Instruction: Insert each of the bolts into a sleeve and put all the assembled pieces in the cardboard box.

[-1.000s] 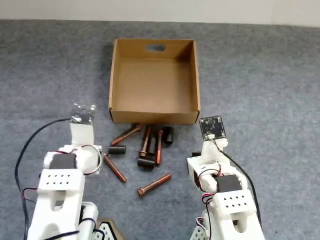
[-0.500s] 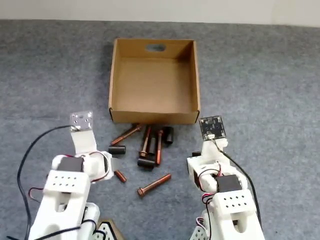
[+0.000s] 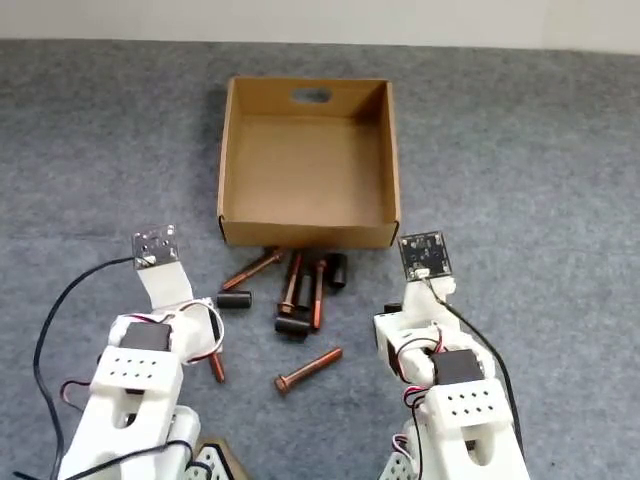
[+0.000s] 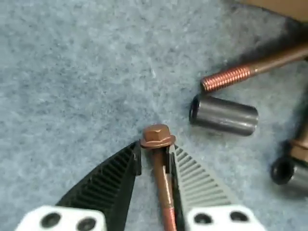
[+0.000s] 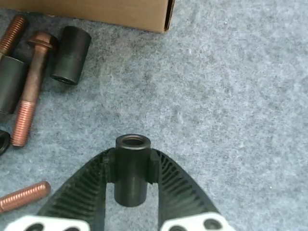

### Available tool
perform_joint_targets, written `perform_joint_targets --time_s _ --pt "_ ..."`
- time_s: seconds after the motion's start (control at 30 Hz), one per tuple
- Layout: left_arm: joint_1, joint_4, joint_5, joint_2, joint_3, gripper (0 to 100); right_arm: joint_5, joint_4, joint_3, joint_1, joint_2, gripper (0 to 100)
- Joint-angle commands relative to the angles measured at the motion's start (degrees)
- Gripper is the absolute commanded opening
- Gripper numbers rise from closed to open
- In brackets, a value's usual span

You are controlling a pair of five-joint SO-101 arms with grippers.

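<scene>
In the left wrist view my left gripper [image 4: 155, 155] is part open around a copper bolt [image 4: 157, 144], hex head forward, just over the grey carpet. A black sleeve [image 4: 224, 115] lies a little ahead of it. My right gripper [image 5: 131, 161] is shut on another black sleeve [image 5: 131, 168], bore facing forward. From the high view the bolt [image 3: 216, 366] pokes out beside the left arm [image 3: 150, 335]. The right arm [image 3: 432, 335] sits at the pile's right. The cardboard box [image 3: 222, 160] stands open beyond the pile.
Loose bolts [image 3: 251, 268] [image 3: 319, 293] and sleeves [image 3: 234, 300] [image 3: 292, 325] [image 3: 338, 270] lie in a cluster just in front of the box. One bolt [image 3: 308, 369] lies alone between the arms. Open carpet stretches to both sides.
The left arm has pulled back toward its base, taking the bolt with it; the bolt has swung from a diagonal lie to nearly in line with the arm. The right arm has not moved.
</scene>
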Motion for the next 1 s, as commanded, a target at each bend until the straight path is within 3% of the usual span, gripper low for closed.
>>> perform_joint_targets --time_s 0.0,0.13,0.23,0.33,0.47,0.6,0.73,0.83,0.97 --pt "0.57 3.16 -1.41 -0.04 -0.57 10 0.00 -1.01 -0.31 -0.22 -0.92 0.5" --pt "0.13 4.40 -1.41 -0.04 -0.57 21 0.00 -1.01 -0.31 -0.22 -0.92 0.5" --pt "-0.84 4.40 -1.58 -0.04 -0.57 24 0.00 -0.92 -0.31 -0.22 -0.92 0.5" --pt "-0.84 5.54 -3.69 0.13 -0.57 18 0.00 -0.92 -0.31 -0.22 -0.92 0.5" --pt "-0.75 8.26 -8.35 -0.04 -0.66 2 0.00 -0.84 -0.31 -0.22 -0.92 0.5" --pt "-5.76 8.88 -15.21 -0.04 -3.56 1 0.00 -0.84 -0.31 -0.22 -0.92 0.5" --pt "-17.10 8.88 -26.29 -0.04 -14.20 1 0.00 -0.84 -0.31 -0.22 -0.92 0.5" --pt "-26.15 8.88 -40.79 -0.04 -21.49 1 0.00 -0.84 -0.31 -0.22 -0.92 0.5" --pt "-33.71 8.88 -58.46 0.40 -20.97 1 0.00 -0.84 -0.31 -0.22 -0.92 0.5"
